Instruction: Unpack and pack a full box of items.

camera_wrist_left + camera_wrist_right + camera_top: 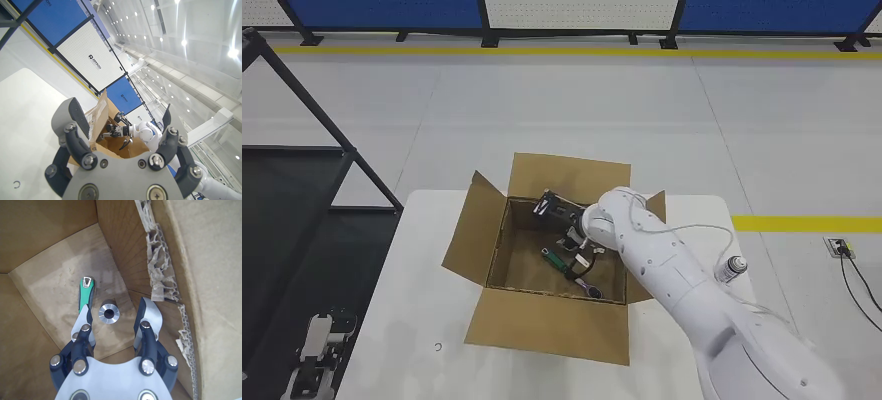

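Left gripper sits low by the near left side of the bench, tipped up toward the ceiling. Its jaws are spread wide with nothing in them.

The cardboard box is parked around the middle of the bench, closer to the far edge, with all its flaps folded out.

The right arm goes over the box's right side, and the right gripper is down inside. Its jaws are open pretty wide and aren't gripping anything. A silver metal cylinder with a hole down its middle sits on the box floor right in line between them, standing on end as far as I can tell. A green-handled tool lies flat on the floor just beside the cylinder, close to one fingertip. The box wall next to the gripper has a ragged, torn corrugated edge.

Over by the right edge of the bench a small can stands upright, apart from the box.
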{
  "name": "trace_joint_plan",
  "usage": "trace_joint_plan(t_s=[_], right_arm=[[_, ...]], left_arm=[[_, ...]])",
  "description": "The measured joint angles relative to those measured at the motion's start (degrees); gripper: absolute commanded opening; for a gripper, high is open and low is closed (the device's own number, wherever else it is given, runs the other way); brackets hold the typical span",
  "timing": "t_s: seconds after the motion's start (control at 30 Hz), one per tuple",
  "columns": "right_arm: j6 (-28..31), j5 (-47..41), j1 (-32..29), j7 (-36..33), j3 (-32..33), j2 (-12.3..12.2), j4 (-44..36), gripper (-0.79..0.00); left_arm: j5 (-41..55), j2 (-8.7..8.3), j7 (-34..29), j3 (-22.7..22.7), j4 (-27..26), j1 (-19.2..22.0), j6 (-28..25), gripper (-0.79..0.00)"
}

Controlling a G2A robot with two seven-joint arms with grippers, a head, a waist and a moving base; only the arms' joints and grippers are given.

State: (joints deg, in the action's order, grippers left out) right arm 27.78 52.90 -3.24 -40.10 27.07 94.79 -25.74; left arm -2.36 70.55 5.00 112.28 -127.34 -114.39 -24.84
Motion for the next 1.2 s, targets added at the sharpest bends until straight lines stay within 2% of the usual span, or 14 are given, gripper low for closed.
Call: trace_joint_plan(t_s=[0.2,0.3,0.4,0.53,0.6,0.7,0.73,0.77,0.93,1.2], right_arm=[[-1.4,2.8,-3.7,-1.8,3.3,-4.3,-10.8,-0.231],[-2.1,5.0,-7.0,-3.3,6.1,-7.3,-19.1,-0.240],[-3.2,8.0,-11.7,-5.9,9.9,-10.5,-29.8,-0.271],[-5.1,13.3,-20.2,-10.8,16.9,-14.9,-47.0,-0.388],[-4.9,15.1,-23.9,-11.9,19.9,-16.3,-53.8,-0.391],[-3.2,17.2,-29.0,-12.6,24.3,-18.1,-62.9,-0.265],[-2.5,17.9,-30.6,-12.6,25.8,-18.6,-65.7,-0.179],[-2.0,18.2,-31.7,-12.5,26.9,-19.0,-67.5,-0.009],[-1.2,19.3,-36.0,-11.0,31.7,-20.2,-74.0,0.000],[-4.3,21.4,-41.1,-12.2,37.4,-21.4,-81.2,0.000]], left_arm=[[0.0,0.00,0.0,0.0,0.0,0.0,0.0,0.000],[0.0,0.00,0.0,0.0,0.0,0.0,0.0,0.000],[0.0,0.00,0.0,0.0,0.0,0.0,0.0,0.000],[0.0,0.00,0.0,0.0,0.0,0.0,0.0,0.000],[0.0,0.00,0.0,0.0,0.0,0.0,0.0,0.000],[0.0,0.00,0.0,0.0,0.0,0.0,0.0,0.000],[0.0,0.00,0.0,0.0,0.0,0.0,0.0,0.000],[0.0,0.00,0.0,0.0,0.0,0.0,0.0,0.000],[0.0,0.00,0.0,0.0,0.0,0.0,0.0,0.000],[0.0,0.00,0.0,0.0,0.0,0.0,0.0,0.000]])
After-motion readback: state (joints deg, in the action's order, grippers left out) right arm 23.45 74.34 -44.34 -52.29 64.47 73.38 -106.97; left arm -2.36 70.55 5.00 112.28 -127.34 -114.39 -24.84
